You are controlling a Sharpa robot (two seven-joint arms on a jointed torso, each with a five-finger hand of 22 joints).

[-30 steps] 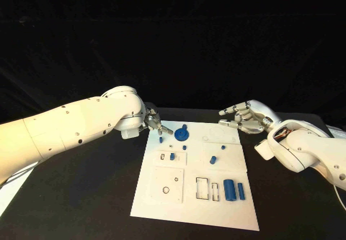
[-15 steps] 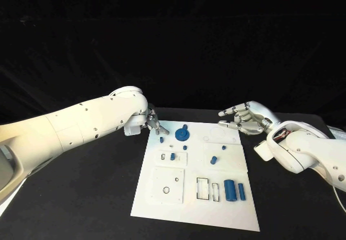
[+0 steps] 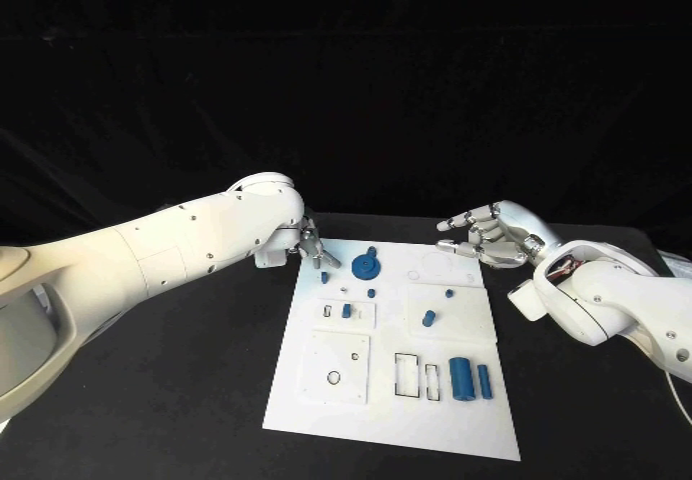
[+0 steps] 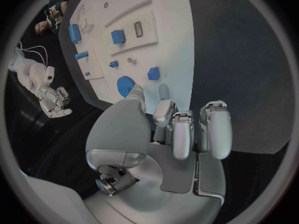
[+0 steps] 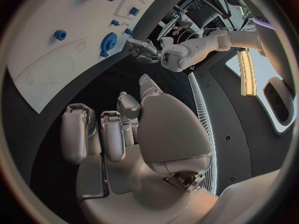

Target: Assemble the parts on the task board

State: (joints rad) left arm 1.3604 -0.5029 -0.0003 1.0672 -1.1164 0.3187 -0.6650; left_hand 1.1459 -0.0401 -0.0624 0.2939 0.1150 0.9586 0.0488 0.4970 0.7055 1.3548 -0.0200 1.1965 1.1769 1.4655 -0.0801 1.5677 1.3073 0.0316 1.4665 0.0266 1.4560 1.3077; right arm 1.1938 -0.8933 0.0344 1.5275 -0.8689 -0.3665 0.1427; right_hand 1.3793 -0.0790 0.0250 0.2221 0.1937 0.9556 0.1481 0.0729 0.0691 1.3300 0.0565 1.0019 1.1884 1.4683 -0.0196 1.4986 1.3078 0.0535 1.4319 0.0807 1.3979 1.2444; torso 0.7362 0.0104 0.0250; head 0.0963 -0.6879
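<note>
On the task board (image 3: 346, 390) most parts lie loose — a gear (image 3: 366, 267) at the far end, two cylinders (image 3: 470, 379) near right — so assembly looks barely begun. Left hand (image 3: 310, 248) hovers at the board's far-left corner beside the gear, fingers apart and holding nothing, as far as I can tell. Right hand (image 3: 488, 236) waits far right, empty, fingers loosely spread.

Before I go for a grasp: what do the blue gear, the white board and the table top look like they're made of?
Blue gear: looks like matte plastic, maybe printed; even colour, no metallic glint. White board: a flat, rigid, matte panel, plastic or coated sheet, with dark printed outlines; which one I cannot tell. Table: black, dull surface with no reflections, possibly cloth or a mat.
</note>
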